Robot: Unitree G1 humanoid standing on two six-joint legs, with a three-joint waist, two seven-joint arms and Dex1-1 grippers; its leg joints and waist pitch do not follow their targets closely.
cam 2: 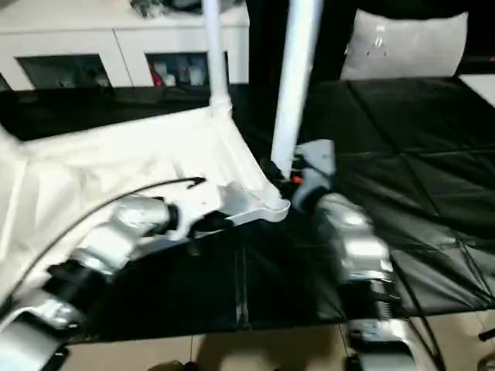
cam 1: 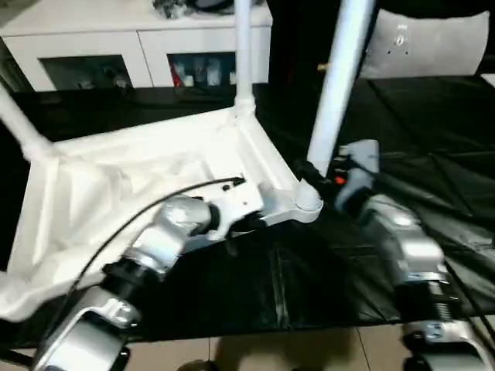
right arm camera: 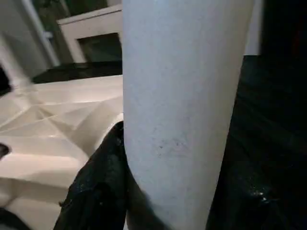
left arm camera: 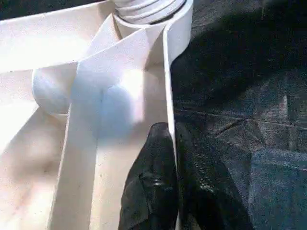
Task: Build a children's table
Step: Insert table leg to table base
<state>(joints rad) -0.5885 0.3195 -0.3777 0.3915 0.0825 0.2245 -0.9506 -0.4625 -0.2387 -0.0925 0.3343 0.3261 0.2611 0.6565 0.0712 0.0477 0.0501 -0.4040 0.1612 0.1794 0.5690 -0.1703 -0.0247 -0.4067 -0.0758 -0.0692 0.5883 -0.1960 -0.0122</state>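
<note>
- I see the table (cam 1: 155, 182) lying upside down on the black work table (cam 1: 433, 131), ribbed underside up, tilted so its near-left part lies just short of the front edge.
- My left gripper (left arm camera: 175, 158) is pinched shut on the table's near rim (left arm camera: 169, 86): one black finger (left arm camera: 151, 182) sits inside the rim wall, the other outside it, with the thin white wall between them.
- That grip sits just beside the near-right corner socket (cam 1: 305, 202), on the side toward my left arm (cam 1: 166, 232).
- A leg (cam 1: 336, 93) stands in that corner socket, leaning slightly away to the right as it rises out of the top of the head view.
- My right gripper (cam 1: 317, 174) stands about half open, wrapped round the lower part of this leg just above the socket; in the right wrist view a black finger (right arm camera: 103, 187) presses against the leg's side, so I take it as held.
- A second leg (cam 1: 243, 54) stands upright in the far-right corner, well behind my grippers.
- A third leg (cam 1: 23, 124) slants up and away from the far-left corner.
- A black cable (cam 1: 139, 212) runs along my left forearm over the underside.
- Beyond the work table I see a white cabinet (cam 1: 139, 42) and a pale cushion (cam 1: 429, 46).
</note>
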